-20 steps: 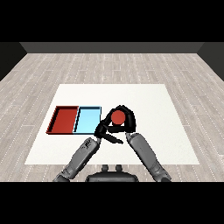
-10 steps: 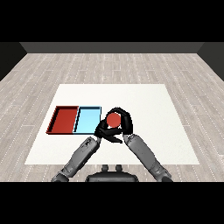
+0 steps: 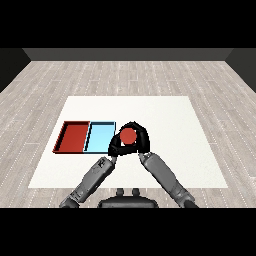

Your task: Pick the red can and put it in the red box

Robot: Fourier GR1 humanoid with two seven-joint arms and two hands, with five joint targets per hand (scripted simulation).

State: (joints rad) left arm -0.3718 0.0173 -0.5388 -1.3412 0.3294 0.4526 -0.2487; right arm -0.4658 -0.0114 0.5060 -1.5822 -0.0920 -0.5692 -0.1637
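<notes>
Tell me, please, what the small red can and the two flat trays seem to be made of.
Small red can: smooth, matte, evenly red; metal or plastic, cannot tell. Red flat tray and light blue flat tray: plain even colour, thin raised rims, no shine; probably plastic. Right hand curls round the can.

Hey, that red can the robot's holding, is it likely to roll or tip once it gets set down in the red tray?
The red can looks round with a flat top, so set upright it would probably stand; laid on its side it would likely roll. It looks rigid, since the right hand curls round it without denting it. The red tray has a raised rim, which should stop a roll.
</notes>
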